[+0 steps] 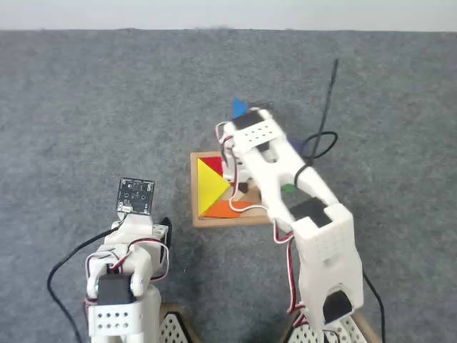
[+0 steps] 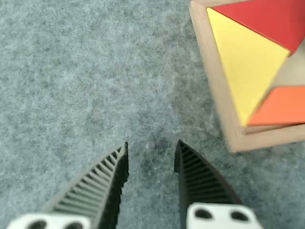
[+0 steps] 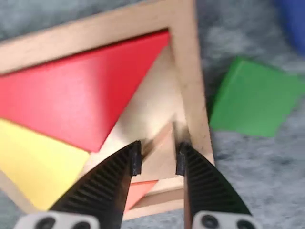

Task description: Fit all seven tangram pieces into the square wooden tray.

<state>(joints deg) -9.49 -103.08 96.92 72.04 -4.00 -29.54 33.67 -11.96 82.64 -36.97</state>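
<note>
The square wooden tray (image 1: 194, 187) (image 2: 215, 86) (image 3: 189, 81) holds a red triangle (image 1: 213, 166) (image 3: 81, 95), a yellow triangle (image 1: 208, 187) (image 2: 245, 64) and an orange piece (image 1: 225, 209) (image 2: 279, 107). My right gripper (image 3: 158, 157) (image 1: 240, 189) is down inside the tray by its rim, shut on a small tan wooden piece (image 3: 159, 150). Just outside that rim a green square (image 3: 255, 98) (image 1: 288, 188) lies on the carpet. A blue piece (image 1: 239, 108) sits beyond the tray. My left gripper (image 2: 151, 152) (image 1: 163, 229) hangs open over bare carpet, left of the tray, holding nothing.
Grey carpet covers the whole table. The right arm (image 1: 285, 186) stretches over the tray and hides its right half in the high view. A black cable (image 1: 325, 136) loops beside that arm. The carpet left of the tray is bare.
</note>
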